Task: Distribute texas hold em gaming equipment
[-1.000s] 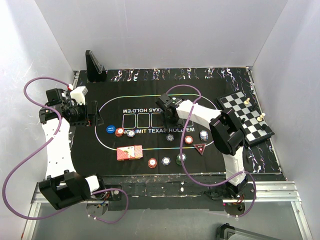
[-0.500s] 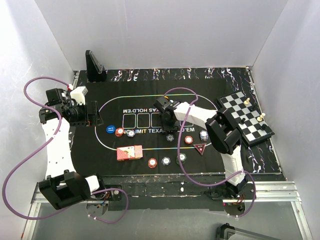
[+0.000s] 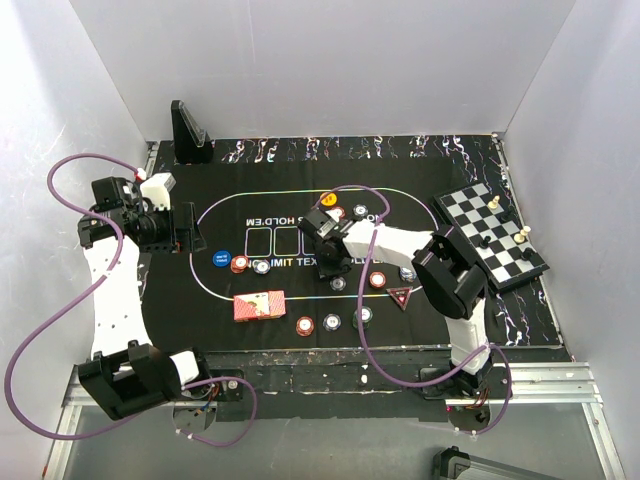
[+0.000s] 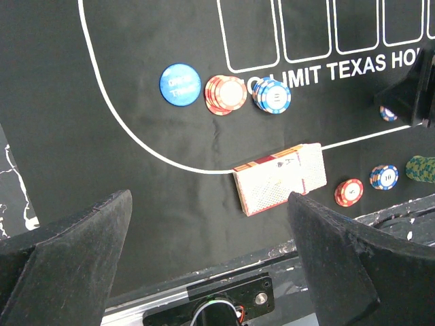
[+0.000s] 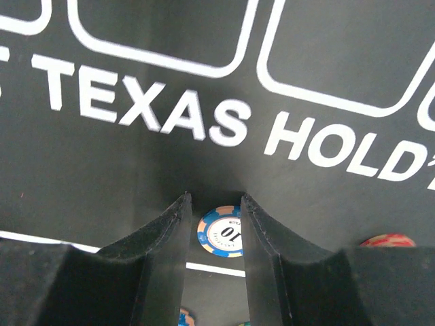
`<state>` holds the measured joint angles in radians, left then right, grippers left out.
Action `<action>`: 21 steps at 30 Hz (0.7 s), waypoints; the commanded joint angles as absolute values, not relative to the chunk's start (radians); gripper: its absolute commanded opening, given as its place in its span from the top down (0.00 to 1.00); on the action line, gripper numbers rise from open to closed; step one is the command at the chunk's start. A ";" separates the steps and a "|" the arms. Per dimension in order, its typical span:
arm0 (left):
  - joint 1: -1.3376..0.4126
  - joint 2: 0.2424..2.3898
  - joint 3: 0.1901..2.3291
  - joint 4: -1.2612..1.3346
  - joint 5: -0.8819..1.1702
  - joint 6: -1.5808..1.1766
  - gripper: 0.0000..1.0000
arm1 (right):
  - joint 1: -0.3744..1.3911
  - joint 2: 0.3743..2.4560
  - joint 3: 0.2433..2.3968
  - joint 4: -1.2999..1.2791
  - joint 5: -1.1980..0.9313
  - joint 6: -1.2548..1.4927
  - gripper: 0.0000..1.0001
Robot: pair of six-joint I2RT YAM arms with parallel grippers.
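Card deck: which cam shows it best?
Left wrist: the card deck lies near centre, its red patterned back clear. Top external shows only a small red rectangle; right wrist does not show it.

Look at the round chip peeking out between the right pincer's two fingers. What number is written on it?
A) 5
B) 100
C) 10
C: in the right wrist view, the blue-and-white chip showing in the gap of the right pincer has 10 printed on its white middle.
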<state>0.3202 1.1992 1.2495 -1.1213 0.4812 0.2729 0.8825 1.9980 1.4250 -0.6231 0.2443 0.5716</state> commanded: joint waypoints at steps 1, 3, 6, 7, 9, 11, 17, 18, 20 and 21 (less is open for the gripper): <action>0.327 1.163 1.252 -1.120 0.485 0.285 0.00 | 0.948 1.994 1.336 -0.663 0.196 0.621 0.58; 0.330 1.158 1.252 -1.120 0.483 0.287 0.00 | 0.956 1.985 1.328 -0.664 0.209 0.626 0.57; 0.330 1.152 1.253 -1.124 0.482 0.290 0.00 | 0.951 1.965 1.341 -0.675 0.224 0.618 0.55; 0.328 1.151 1.253 -1.124 0.480 0.291 0.00 | 0.950 1.956 1.357 -0.686 0.230 0.612 0.55; 0.328 1.146 1.253 -1.127 0.479 0.295 0.00 | 0.948 1.941 1.379 -0.701 0.247 0.604 0.55; 0.328 1.143 1.253 -1.126 0.479 0.296 0.00 | 0.936 1.927 1.388 -0.710 0.264 0.603 0.54; 0.328 1.140 1.239 -1.120 0.479 0.298 0.00 | 0.899 1.927 1.382 -0.713 0.245 0.600 0.53; 0.328 1.141 1.241 -1.118 0.479 0.298 0.00 | 0.900 1.931 1.382 -0.718 0.236 0.603 0.53; 0.328 1.143 1.241 -1.118 0.480 0.296 0.00 | 0.902 1.942 1.375 -0.722 0.216 0.607 0.54; 0.328 1.141 1.241 -1.118 0.480 0.296 0.00 | 0.905 1.945 1.365 -0.723 0.209 0.610 0.54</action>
<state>0.3252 1.1740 1.2495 -1.1217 0.4789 0.2855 0.9070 1.9564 1.3743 -0.6624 0.2222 0.5999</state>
